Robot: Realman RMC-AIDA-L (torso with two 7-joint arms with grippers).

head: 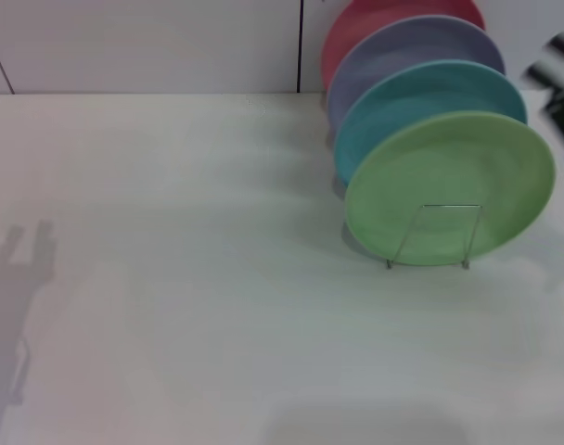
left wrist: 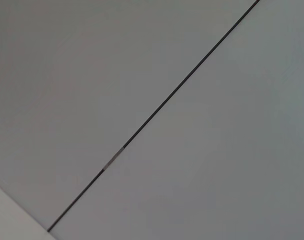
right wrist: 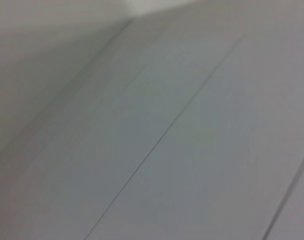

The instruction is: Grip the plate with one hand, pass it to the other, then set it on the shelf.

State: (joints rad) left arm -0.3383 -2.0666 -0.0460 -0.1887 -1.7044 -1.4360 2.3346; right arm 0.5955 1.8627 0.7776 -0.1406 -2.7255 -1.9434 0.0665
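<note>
The light green plate (head: 449, 190) stands on edge at the front of a row of plates in the silver wire shelf (head: 436, 235), whose front loop crosses the plate's lower face. My right gripper (head: 560, 82) shows as a blurred dark and white shape at the right edge, up beside the plates and apart from the green one. My left gripper is out of view; only its shadow (head: 27, 250) falls on the table at the left. Both wrist views show only wall panels.
Behind the green plate stand a teal plate (head: 421, 97), a lavender plate (head: 407, 51) and a pink plate (head: 375, 19). The white table (head: 189, 278) spreads to the left and front. A wall rises behind it.
</note>
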